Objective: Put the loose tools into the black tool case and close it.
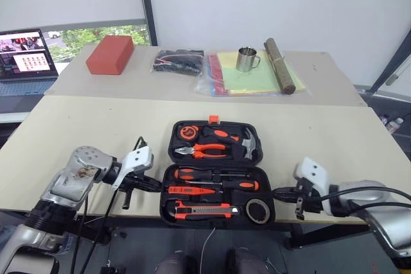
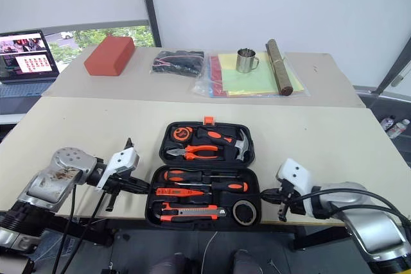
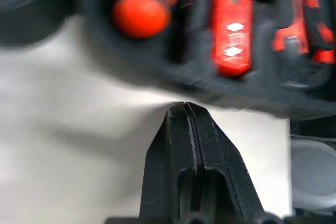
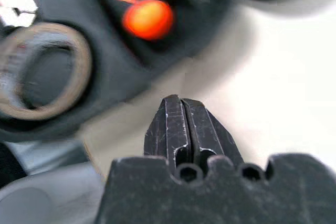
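The black tool case [image 1: 164, 190] lies open near the table's front edge. In its near half lie two orange-black screwdrivers [image 1: 192, 174] [image 1: 241, 185], the slim orange tester [image 1: 189, 190], the utility knife [image 1: 202, 209] and the grey tape roll [image 4: 81, 72]. My left gripper [image 1: 156, 185] is shut and empty, its tip just off the case's left wall, as the left wrist view confirms for the fingertips [image 3: 184, 109]. At the case's right wall, near the tape roll, my right gripper [image 1: 277, 192] is shut and empty too.
Pliers [image 1: 204, 151], a hammer [image 1: 247, 142] and a tape measure [image 1: 187, 132] sit in the far half. On the back table are a red box [image 1: 110, 54], a black bag of cables [image 1: 178, 62], a metal cup [image 1: 246, 59] and a rolled mat [image 1: 280, 65]; a laptop [image 1: 26, 56] is on a separate surface to the left.
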You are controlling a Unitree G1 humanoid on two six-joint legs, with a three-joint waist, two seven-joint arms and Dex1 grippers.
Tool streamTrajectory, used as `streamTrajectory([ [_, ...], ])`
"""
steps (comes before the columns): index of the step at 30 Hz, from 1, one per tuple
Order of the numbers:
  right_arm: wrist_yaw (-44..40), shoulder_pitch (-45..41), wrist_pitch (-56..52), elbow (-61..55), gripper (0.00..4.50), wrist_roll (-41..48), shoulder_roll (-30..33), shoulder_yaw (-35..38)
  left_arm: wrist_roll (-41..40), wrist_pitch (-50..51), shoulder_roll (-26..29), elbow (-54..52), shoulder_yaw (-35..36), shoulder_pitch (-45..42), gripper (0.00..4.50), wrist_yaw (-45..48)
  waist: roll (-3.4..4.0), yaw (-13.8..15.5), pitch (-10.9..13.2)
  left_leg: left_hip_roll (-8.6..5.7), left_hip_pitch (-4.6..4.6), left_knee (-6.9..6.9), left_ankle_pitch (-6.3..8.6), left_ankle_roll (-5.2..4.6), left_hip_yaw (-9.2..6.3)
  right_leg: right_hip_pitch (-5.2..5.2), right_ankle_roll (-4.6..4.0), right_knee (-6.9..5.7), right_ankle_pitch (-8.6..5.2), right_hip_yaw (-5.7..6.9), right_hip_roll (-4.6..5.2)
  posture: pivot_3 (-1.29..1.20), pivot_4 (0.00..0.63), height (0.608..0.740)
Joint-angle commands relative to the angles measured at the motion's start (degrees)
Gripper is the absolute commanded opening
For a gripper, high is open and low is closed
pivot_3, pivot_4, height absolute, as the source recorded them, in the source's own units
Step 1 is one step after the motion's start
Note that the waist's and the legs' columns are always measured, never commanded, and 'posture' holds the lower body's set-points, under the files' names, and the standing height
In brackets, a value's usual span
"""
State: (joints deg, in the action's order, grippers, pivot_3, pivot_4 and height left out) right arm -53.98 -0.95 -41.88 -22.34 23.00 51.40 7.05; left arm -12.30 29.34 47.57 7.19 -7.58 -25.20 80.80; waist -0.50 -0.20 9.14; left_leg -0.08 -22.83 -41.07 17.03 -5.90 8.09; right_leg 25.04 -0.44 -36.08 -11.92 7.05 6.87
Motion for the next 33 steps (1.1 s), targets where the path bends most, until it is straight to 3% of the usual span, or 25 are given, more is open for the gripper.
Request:
streamTrajectory([
  [1,1.9,-6.9,-9.0,2.6,1.50,8.2,-0.2,9.1,-3.4,11.4,-0.9,10.7,5.9,-9.7,1.49,-6.0,-0.05,0.1,0.0,0.02,-0.01,-0.03,-0.07,-0.11,-0.02,-0.01,0.05,-0.01,-0.03,0.01,-0.05,0.00,0.150,0.736],
  [4,5.2,-15.6,-16.8,7.1,2.38,12.8,-2.8,10.2,-4.6,18.1,-3.9,18.4,6.7,-17.6,2.42,-8.9,-0.07,0.3,0.0,0.03,-0.06,-0.12,-0.16,-0.12,-0.03,0.02,0.22,-0.01,0.01,0.00,-0.16,0.00,0.150,0.736],
  [9,10.5,-27.8,-19.7,16.5,4.19,10.4,-7.6,3.9,-3.1,22.0,-9.5,27.3,4.7,-26.4,4.26,-12.6,-0.09,0.3,0.0,0.00,-0.03,-0.12,-0.17,-0.13,0.00,0.01,-0.13,-0.08,0.23,-0.01,-0.21,0.00,0.150,0.736],
  [10,12.1,-30.1,-19.7,19.3,4.43,8.8,-8.8,1.9,-2.5,21.8,-10.8,29.3,4.3,-27.8,4.45,-13.7,-0.09,0.2,0.0,-0.01,-0.05,-0.12,-0.19,-0.14,0.02,0.03,-0.14,-0.12,0.23,0.00,-0.29,0.00,0.150,0.736],
  [16,17.1,-37.9,-19.0,30.8,4.43,3.8,-14.6,-3.4,-0.1,19.0,-15.4,36.9,2.5,-31.5,4.45,-16.3,-0.08,-0.2,0.0,-0.08,-0.20,0.17,-0.21,-0.13,0.20,0.19,-0.12,-0.18,0.20,0.32,-0.66,0.00,0.150,0.736],
  [19,18.8,-39.4,-18.0,34.0,3.75,2.3,-16.8,-3.6,0.5,17.2,-16.3,38.5,2.1,-31.5,3.75,-16.4,-0.07,-0.4,0.0,-0.08,-0.16,0.26,-0.21,-0.12,0.20,0.14,-0.10,-0.12,0.18,0.32,-0.66,0.00,0.150,0.736],
  [24,17.6,-37.8,-18.2,32.0,1.92,1.4,-17.6,-6.0,0.2,17.9,-16.4,38.7,2.5,-31.2,1.72,-15.4,-0.06,-0.5,0.0,-0.08,-0.05,0.22,-0.22,-0.09,0.22,0.05,-0.08,-0.12,0.18,0.25,-0.63,0.00,0.150,0.736],
  [29,17.1,-36.5,-19.5,28.8,0.25,2.1,-17.7,-6.7,0.4,18.1,-16.1,38.2,2.5,-30.2,0.12,-14.9,0.00,-0.5,0.0,-0.08,0.31,0.21,-0.23,0.08,0.24,-0.14,-0.09,-0.11,0.16,0.13,-0.40,0.00,0.150,0.736],
  [30,17.1,-36.5,-19.6,28.4,0.03,2.2,-17.8,-6.6,0.2,18.3,-16.1,37.9,2.7,-30.1,0.00,-14.7,0.00,-0.5,0.0,-0.08,0.37,0.21,-0.13,0.28,0.24,-0.18,-0.09,-0.13,0.17,0.10,-0.39,0.00,0.150,0.736],
  [33,17.6,-37.7,-18.0,27.8,0.03,2.7,-18.7,-4.7,-0.9,18.2,-16.2,36.0,3.7,-29.6,0.00,-14.3,0.01,-0.5,0.0,-0.05,0.57,0.22,-0.08,0.38,0.23,-0.36,-0.11,-0.14,0.17,0.01,-0.30,0.00,0.150,0.736],
])
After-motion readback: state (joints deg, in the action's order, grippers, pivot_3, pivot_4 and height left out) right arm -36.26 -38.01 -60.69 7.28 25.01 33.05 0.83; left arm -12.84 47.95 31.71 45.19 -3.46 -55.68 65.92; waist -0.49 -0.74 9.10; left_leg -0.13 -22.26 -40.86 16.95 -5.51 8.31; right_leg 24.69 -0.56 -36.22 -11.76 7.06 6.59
